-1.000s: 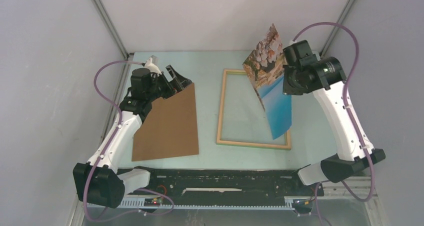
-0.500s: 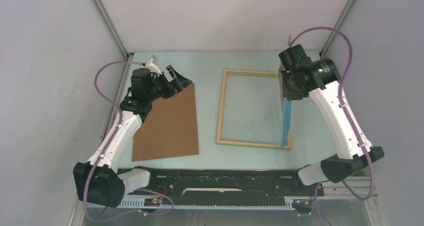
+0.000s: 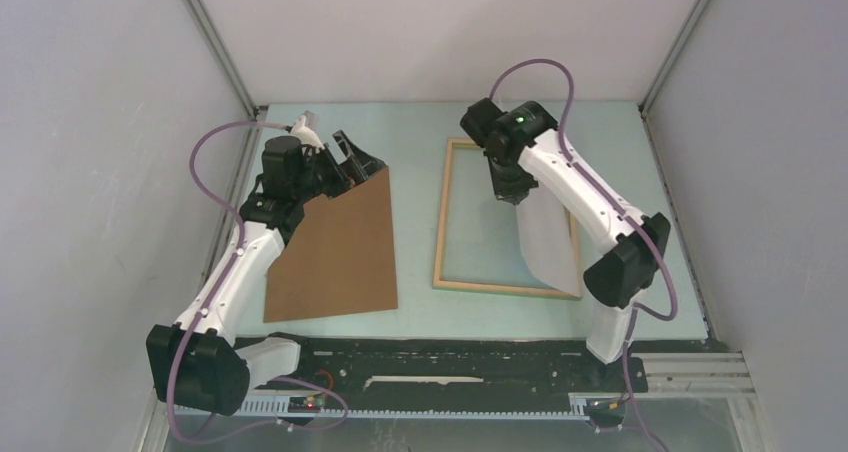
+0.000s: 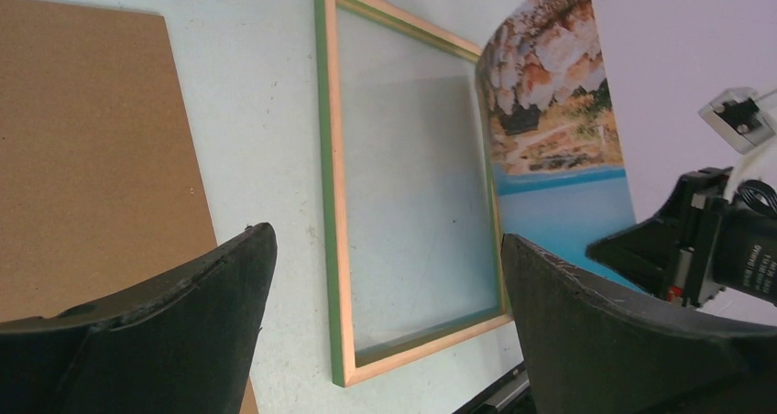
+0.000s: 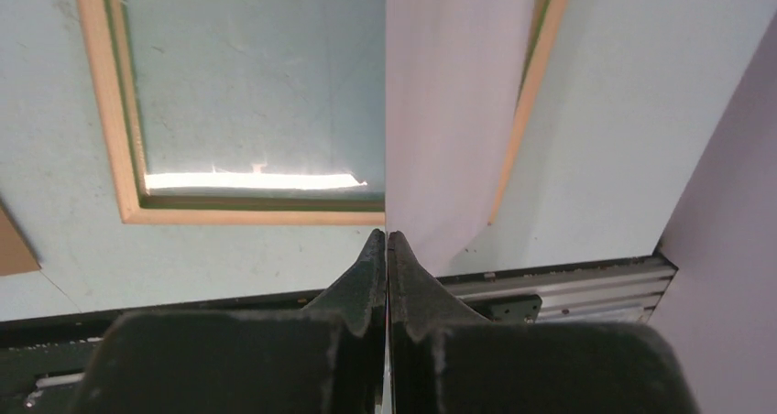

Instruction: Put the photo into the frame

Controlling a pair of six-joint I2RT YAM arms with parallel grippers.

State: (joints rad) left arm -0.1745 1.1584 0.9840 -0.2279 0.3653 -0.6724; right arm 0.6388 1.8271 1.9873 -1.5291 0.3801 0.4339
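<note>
Photo [image 3: 548,247] hangs by its left long edge from your right jaws, which are pressed tight on it, pale back up. It leans over the right side of the frame [image 3: 441,222], its long sides running the same way as the frame's. The frame's opening lies flat on the table [image 3: 620,152], to the photo's left. Your left jaws are spread wide, well apart, by the brown board [image 3: 340,242].

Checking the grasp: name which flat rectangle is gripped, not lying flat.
The photo, pinched in the right jaws, tilted; the frame and brown board lie flat.
</note>
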